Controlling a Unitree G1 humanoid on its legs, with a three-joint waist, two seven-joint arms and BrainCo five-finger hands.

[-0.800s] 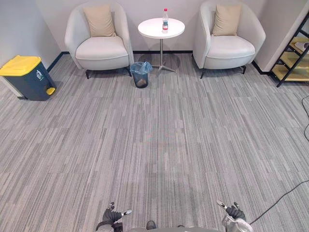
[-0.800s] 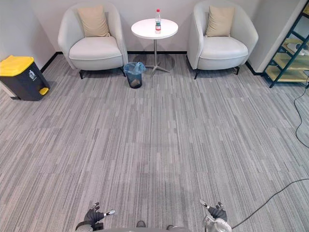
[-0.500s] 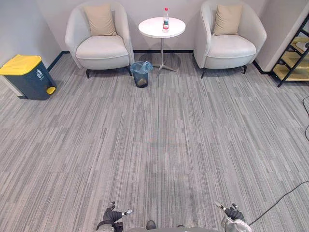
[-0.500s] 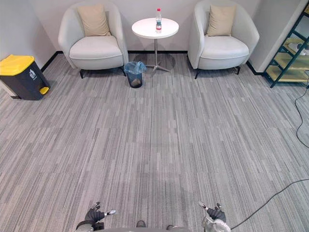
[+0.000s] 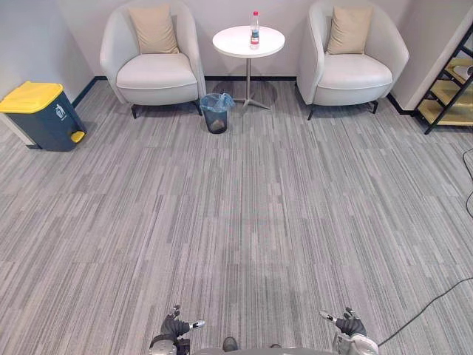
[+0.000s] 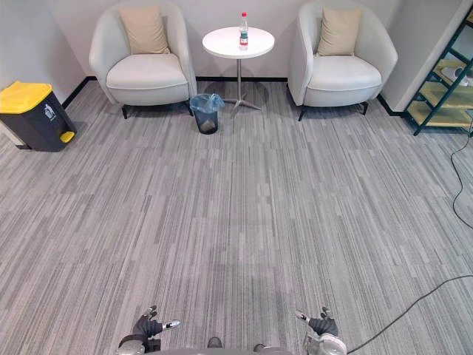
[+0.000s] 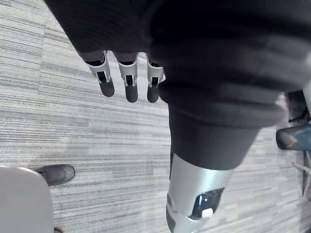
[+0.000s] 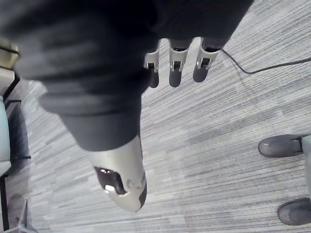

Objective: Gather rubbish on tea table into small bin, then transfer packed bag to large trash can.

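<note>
Facing a bottle [image 5: 254, 18] upright on the round table [image 5: 238, 43] between two armchairs [image 5: 155, 70], well across the carpet [image 5: 244, 222]. Beside the table's foot, a small bin [image 5: 216, 123] lined with a blue bag [image 5: 216, 100]; by the left wall, a yellow-lidded trash can [image 5: 41, 118]. Holding nothing in left hand [image 7: 128, 80] or right hand [image 8: 176, 68], fingers straight and loose.

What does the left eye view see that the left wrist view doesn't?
Left eye view: the round white table with a clear red-capped bottle, two cream armchairs, the small bin with a blue bag, and the dark large trash can with a yellow lid. Left wrist view: the left hand close up, fingers straight. Both: that hand over grey striped carpet.
</note>
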